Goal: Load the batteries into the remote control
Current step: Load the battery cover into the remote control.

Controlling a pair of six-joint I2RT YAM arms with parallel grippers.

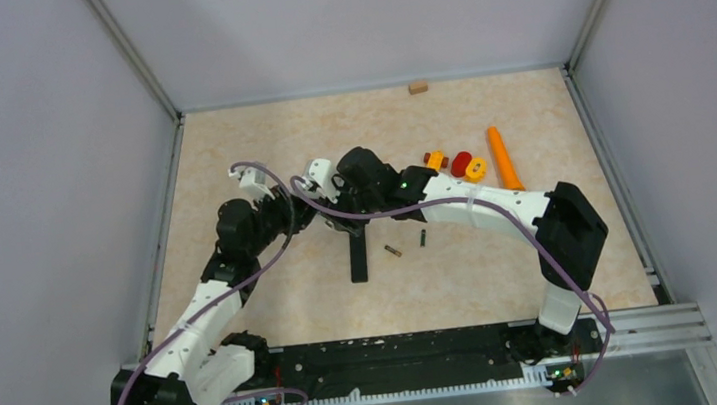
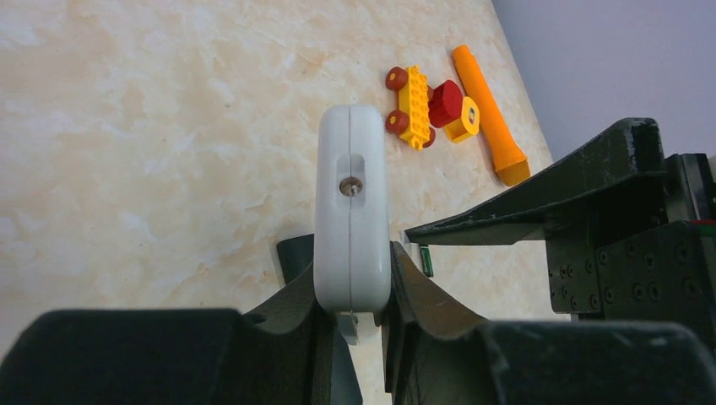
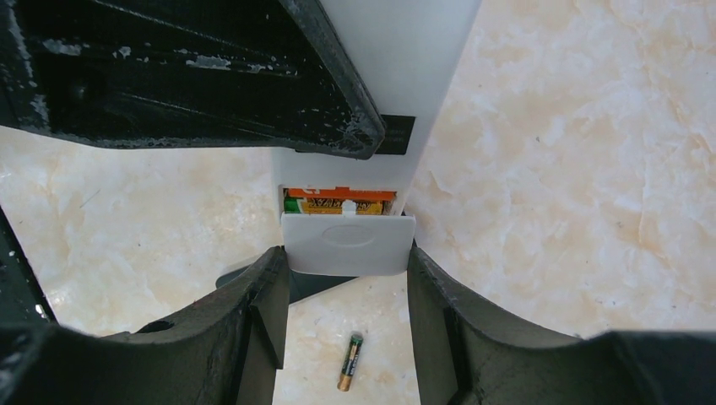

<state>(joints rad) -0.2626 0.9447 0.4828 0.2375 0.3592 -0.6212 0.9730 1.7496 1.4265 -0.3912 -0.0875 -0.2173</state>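
Your left gripper [image 2: 350, 287] is clamped on the remote control [image 2: 350, 211]. It holds the white body edge-on above the desk [image 1: 503, 278], with one finger pressed to each broad face near the lower end.

Your right gripper [image 3: 348, 266] comes in from the other side. Its fingers [image 3: 268, 295] are closed against the two side edges of the same remote control, at the level of the battery cover [image 3: 348, 245]. The cover is slid partway down and leaves the top of the compartment open. There you can see one gold and green battery [image 3: 338, 205] lying crosswise under an orange strip.

Two loose batteries [image 1: 393, 251] lie on the desk just right of a slim black bar [image 1: 358, 258], a little apart from each other. The further one [image 1: 423, 238] is nearer your right arm. In your right wrist view, one of them shows on the desk below the cover, between the fingers. It is the one nearer the black bar.

Further back on the right, well apart from the remote control, lies a cluster of toys:
- a yellow wheeled brick [image 2: 413, 95]
- a red block [image 2: 445, 103]
- an orange rod [image 2: 490, 118]

A small wooden block [image 1: 418, 87] sits at the far edge of the desk.
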